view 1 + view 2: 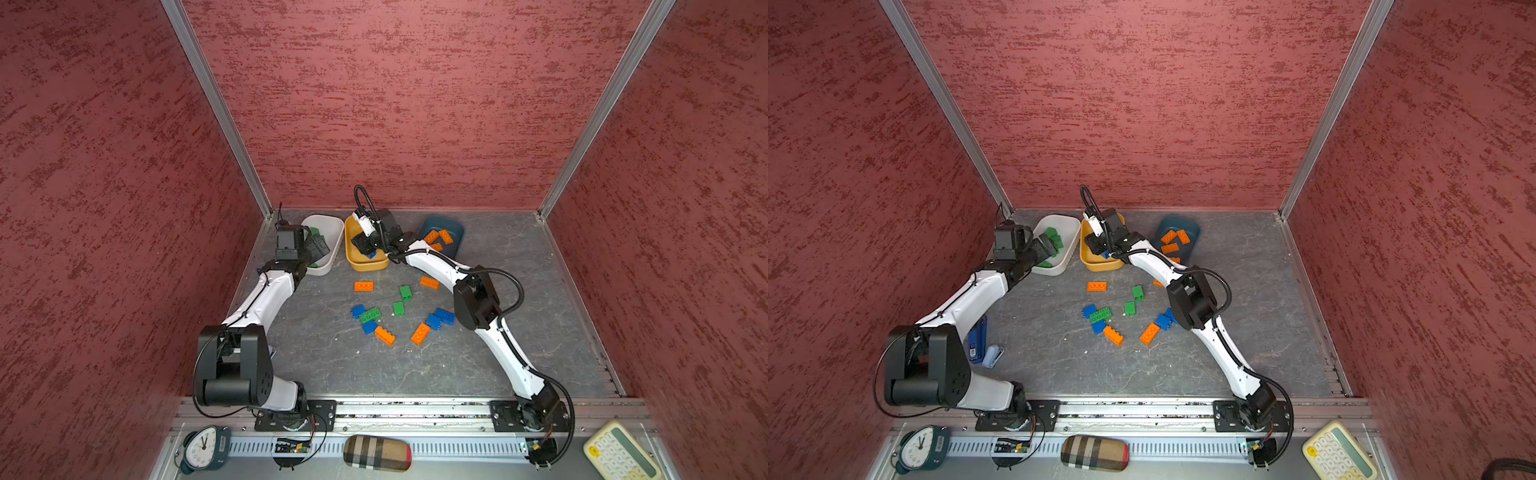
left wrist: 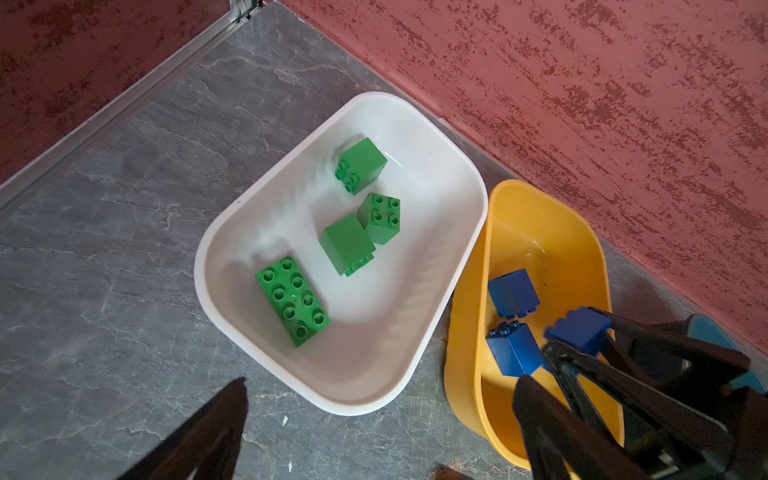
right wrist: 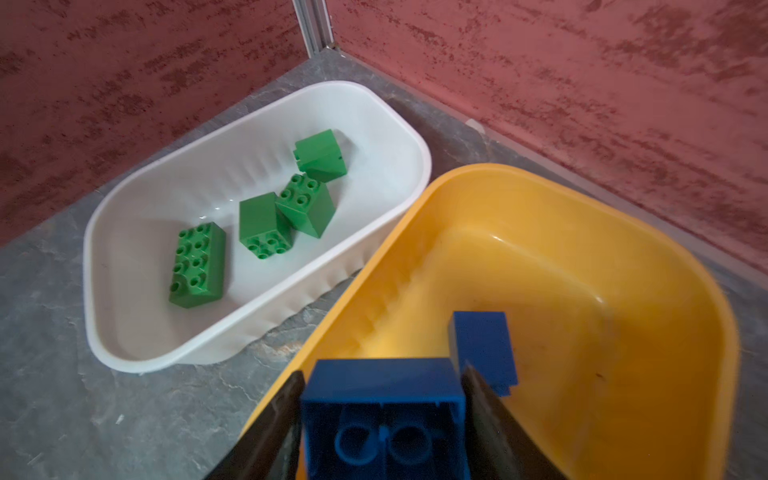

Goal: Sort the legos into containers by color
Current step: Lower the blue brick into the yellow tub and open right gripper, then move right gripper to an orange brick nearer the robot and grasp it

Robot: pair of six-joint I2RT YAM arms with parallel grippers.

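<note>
Three containers stand along the back wall: a white tub (image 1: pixel 332 224), a yellow tub (image 1: pixel 351 257) and a dark teal tub (image 1: pixel 453 226). Several green legos (image 2: pixel 291 299) lie in the white tub (image 2: pixel 199 266). Orange legos (image 1: pixel 432 237) lie in the teal one. My right gripper (image 3: pixel 382 374) hangs over the yellow tub (image 3: pixel 540 174), shut on a blue lego (image 3: pixel 382 399) with its hollow underside toward the camera. Two more blue legos (image 2: pixel 513 293) lie in that tub. My left gripper (image 2: pixel 380 380) stands open and empty above the white tub's near end. Several orange, green and blue legos (image 1: pixel 405 292) lie loose mid-table.
A blue-and-black stapler-like object (image 1: pixel 978 338) and a small pale blue item (image 1: pixel 992 356) lie by the left arm. On the front rail sit a clock (image 1: pixel 203 449), a plaid case (image 1: pixel 377 453) and a calculator (image 1: pixel 619 453). Red walls close in three sides.
</note>
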